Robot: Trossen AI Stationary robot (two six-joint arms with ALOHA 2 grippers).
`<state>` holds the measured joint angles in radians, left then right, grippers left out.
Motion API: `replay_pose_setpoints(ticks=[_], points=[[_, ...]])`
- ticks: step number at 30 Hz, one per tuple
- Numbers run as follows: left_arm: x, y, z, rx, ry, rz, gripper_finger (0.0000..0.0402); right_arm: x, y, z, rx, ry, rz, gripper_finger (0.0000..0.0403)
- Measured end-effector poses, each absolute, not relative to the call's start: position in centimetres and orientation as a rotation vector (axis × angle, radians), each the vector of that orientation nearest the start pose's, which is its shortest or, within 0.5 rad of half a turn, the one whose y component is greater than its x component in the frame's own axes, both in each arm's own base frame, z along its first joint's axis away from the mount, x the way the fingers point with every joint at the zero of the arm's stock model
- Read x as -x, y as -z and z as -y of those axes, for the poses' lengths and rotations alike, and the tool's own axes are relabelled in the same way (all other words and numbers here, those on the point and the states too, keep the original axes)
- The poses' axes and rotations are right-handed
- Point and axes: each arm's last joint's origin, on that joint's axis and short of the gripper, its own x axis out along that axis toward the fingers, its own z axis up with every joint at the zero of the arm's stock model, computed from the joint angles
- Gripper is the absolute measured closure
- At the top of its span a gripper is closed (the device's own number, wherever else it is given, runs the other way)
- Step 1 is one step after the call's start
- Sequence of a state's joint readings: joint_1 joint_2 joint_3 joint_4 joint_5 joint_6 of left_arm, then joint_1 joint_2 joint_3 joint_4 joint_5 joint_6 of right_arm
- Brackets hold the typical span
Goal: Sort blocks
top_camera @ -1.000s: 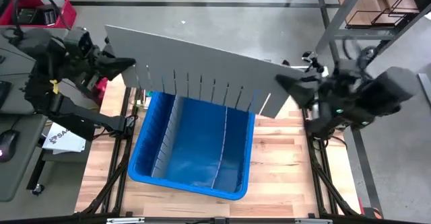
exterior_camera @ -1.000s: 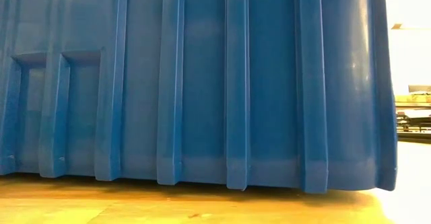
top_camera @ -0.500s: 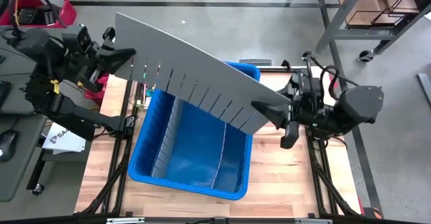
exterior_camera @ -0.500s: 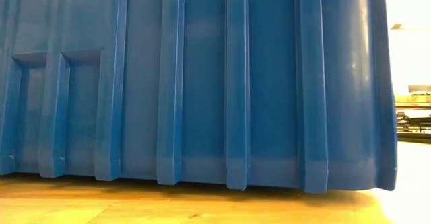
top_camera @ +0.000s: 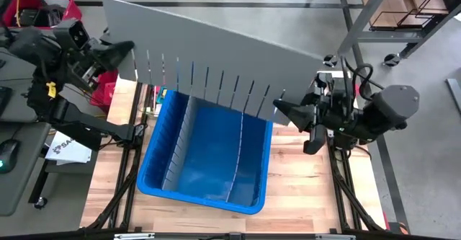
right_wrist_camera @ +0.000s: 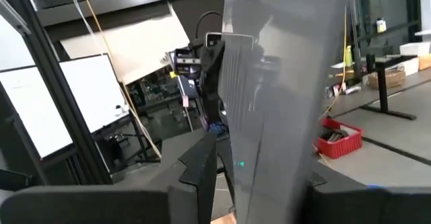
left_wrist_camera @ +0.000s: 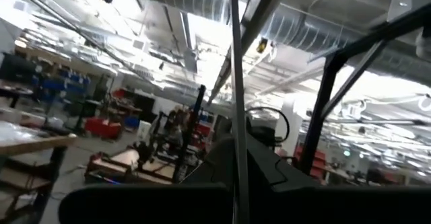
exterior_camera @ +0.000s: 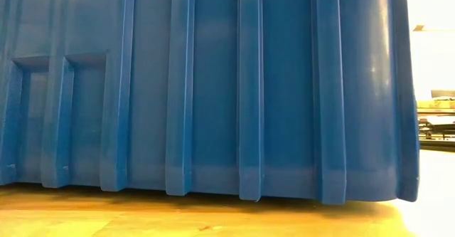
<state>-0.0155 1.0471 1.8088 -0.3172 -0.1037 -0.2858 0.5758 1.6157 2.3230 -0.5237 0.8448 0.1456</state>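
Fingers of the left arm pinch the long grey slotted divider panel (top_camera: pixel 216 56) at one end, those of the right are part open around the other, and you are carrying it in the air above the large blue plastic bin (top_camera: pixel 205 164). Left gripper (top_camera: pixel 124 51) has the panel's far-left end; right gripper (top_camera: pixel 282 108) is at the lower right corner. Only the left fingers look closed on the sheet's edge.

Panel's long axis runs across the table from left arm to right arm, tilted, with the slotted edge facing down toward the bin. Two thinner grey dividers (top_camera: pixel 238 153) already stand lengthwise in the bin. Judgement: the slots must meet those dividers crosswise, so the coming move turns on squaring the panel over the bin before lowering.

Small coloured toy blocks: none visible in any view. Bin interior shows only blue floor and the grey dividers; I cannot tell where the blocks lie relative to either gripper. Low view is filled by the bin's ribbed wall.
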Motion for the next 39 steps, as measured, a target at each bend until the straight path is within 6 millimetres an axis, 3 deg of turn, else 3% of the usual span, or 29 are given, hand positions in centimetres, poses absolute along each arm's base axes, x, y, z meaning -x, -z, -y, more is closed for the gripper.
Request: replay_pose_setpoints(ticks=[3,8,13,17,23,32,39], points=[[-11.6,-58.4,0.1,0.317,0.001,0.424,0.0402,-23.4,-58.9,-12.6,-0.255,0.259,0.166,0.0306],[-11.5,-56.9,0.3,0.272,0.007,0.259,0.0401,-23.5,-58.5,-13.0,-0.223,0.252,0.135,0.0391],[-10.5,-54.5,0.7,0.173,0.135,-0.003,0.0401,-23.9,-56.6,-14.0,-0.217,0.212,0.003,0.04],[-10.3,-52.3,1.3,0.19,0.29,-0.246,0.0402,-24.2,-55.1,-14.6,-0.215,0.144,-0.119,0.0401],[-9.7,-49.6,1.7,0.126,0.325,-0.54,0.0401,-26.6,-52.6,-16.0,-0.219,0.089,-0.249,0.0402],[-7.9,-48.1,1.5,-0.008,0.306,-0.722,0.0401,-30.4,-46.5,-18.9,-0.259,0.056,-0.574,0.0402],[-8.4,-47.6,1.6,-0.007,0.35,-0.7,0.0401,-30.8,-44.9,-19.3,-0.294,0.078,-0.691,0.0403]])
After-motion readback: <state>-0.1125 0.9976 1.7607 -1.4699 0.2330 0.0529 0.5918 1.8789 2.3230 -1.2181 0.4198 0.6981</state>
